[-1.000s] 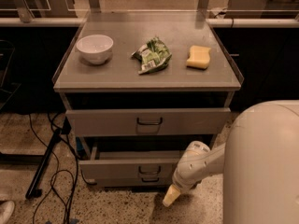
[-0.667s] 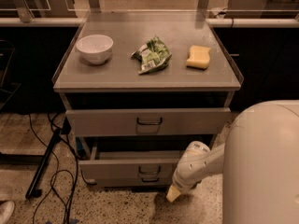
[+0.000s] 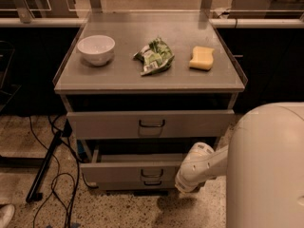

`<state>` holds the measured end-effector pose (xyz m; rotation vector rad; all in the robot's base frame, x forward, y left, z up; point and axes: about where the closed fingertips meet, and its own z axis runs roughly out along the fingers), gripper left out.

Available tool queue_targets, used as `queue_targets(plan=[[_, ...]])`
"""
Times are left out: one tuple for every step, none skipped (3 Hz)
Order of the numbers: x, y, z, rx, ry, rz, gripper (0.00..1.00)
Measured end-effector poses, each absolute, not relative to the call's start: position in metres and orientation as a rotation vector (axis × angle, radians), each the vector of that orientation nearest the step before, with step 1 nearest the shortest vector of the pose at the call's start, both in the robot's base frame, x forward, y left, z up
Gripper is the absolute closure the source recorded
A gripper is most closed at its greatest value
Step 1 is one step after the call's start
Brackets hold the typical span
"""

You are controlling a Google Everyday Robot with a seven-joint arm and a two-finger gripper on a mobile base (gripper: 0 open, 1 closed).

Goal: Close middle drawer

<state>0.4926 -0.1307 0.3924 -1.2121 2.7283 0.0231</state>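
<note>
The grey cart holds three stacked drawers. The middle drawer (image 3: 128, 172) is pulled out a little from the cart, its flat front showing a small dark loop handle (image 3: 151, 174). The upper drawer front (image 3: 109, 123) sits above it, and only a strip of the lowest drawer (image 3: 142, 185) shows below it. My gripper (image 3: 183, 185) is at the end of the white arm (image 3: 202, 163), low at the right end of the middle drawer's front, against or very close to it.
On the cart top (image 3: 118, 75) stand a white bowl (image 3: 96, 49), a green snack bag (image 3: 154, 56) and a yellow sponge (image 3: 202, 58). Black cables (image 3: 61, 184) and a stand leg (image 3: 45, 167) lie on the floor to the left. My white body (image 3: 266, 170) fills the lower right.
The end of my arm has hardly moved, but my gripper's fingers have mostly closed. The drawer itself looks about the same.
</note>
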Motion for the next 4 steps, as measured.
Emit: queue_targets(plan=[[0.529,-0.124,0.402,-1.131,2.676,0.026,1.00],[0.548,-0.115,0.408,-1.110,2.634,0.027,1.00],[0.548,-0.115,0.408,-1.110,2.634,0.027,0.82],[0.548,-0.115,0.408,-1.110,2.634,0.027,0.50]])
